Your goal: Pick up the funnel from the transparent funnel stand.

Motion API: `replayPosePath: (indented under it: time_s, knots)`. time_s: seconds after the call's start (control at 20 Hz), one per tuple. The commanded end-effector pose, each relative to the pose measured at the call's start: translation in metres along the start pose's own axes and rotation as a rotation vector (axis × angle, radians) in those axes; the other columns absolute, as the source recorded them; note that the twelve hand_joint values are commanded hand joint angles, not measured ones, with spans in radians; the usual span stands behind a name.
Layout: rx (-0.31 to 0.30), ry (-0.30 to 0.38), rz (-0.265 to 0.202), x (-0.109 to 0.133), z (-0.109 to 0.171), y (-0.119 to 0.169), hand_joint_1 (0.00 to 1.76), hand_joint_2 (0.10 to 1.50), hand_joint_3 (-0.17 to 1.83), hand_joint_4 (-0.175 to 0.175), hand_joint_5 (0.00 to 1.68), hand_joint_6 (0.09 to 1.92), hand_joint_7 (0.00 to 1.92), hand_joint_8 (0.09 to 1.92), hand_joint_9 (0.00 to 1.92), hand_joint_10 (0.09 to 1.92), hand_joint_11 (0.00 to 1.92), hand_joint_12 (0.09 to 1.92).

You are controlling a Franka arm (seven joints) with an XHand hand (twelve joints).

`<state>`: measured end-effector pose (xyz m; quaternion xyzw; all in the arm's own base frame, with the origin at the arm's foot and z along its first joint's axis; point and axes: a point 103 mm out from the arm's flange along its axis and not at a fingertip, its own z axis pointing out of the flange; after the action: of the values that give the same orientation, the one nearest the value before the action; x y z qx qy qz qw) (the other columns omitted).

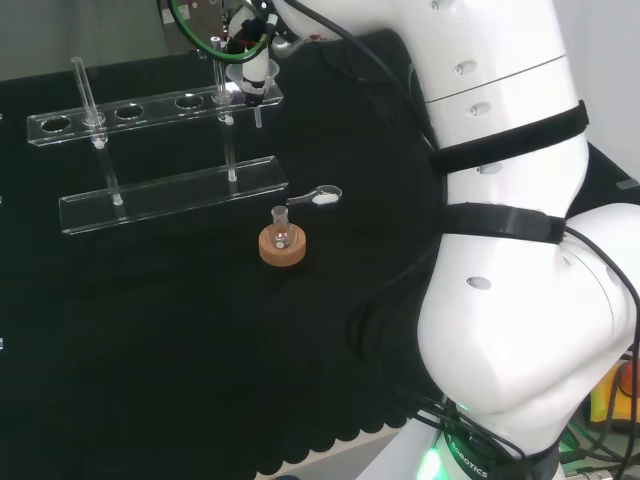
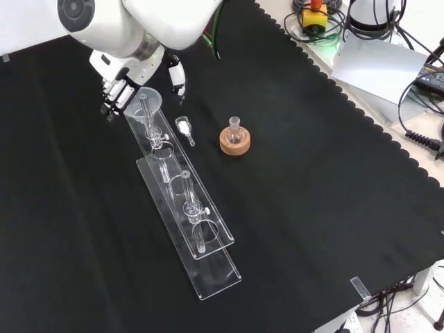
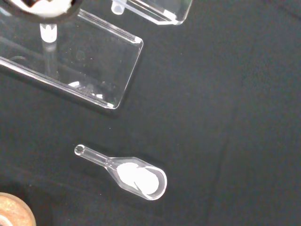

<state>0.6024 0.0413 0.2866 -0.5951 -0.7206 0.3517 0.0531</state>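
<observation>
Clear funnel (image 2: 144,101) in stand (image 2: 187,208) | robot hand (image 2: 116,89) open above it

You get bright, even overhead light; the black cloth (image 2: 312,173) swallows shadows. Glare glints off the clear funnel stand (image 1: 170,195), and the hand (image 3: 42,7) is a blurred white shape in the wrist view.

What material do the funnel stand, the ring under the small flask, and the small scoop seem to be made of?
Funnel stand: clear, glossy acrylic by its look; the cloth shows through and the edges catch light.
Ring: matte tan, probably cork.
Scoop: clear, glass or plastic, I cannot tell which; something white lies in its bowl.
</observation>
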Motion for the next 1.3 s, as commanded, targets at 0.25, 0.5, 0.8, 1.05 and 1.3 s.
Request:
replayPosePath:
  time_s: [0.25,0.5,0.8,1.05,1.3]
  knots:
    - [-0.019,-0.034,0.012,-0.001,-0.001,0.003,0.76,0.64,0.54,0.025,0.2,0.09,0.0,0.48,0.23,0.82,0.38,1.48]
    - [-0.012,-0.035,0.006,0.001,-0.002,0.006,0.76,0.64,0.55,0.023,0.21,0.09,0.0,0.54,0.28,0.79,0.38,1.47]
    - [-0.005,-0.052,0.003,0.001,-0.001,0.009,0.76,0.64,0.56,0.021,0.24,0.09,0.0,0.63,0.34,0.74,0.38,1.47]
    - [-0.043,-0.098,0.024,-0.002,-0.002,0.006,0.78,0.65,0.58,0.007,0.37,0.09,0.13,0.65,0.45,0.67,0.37,1.47]
    - [-0.15,-0.158,0.08,-0.005,-0.012,-0.005,0.83,0.72,0.6,0.006,0.69,0.24,0.38,0.62,0.64,0.54,0.44,1.39]
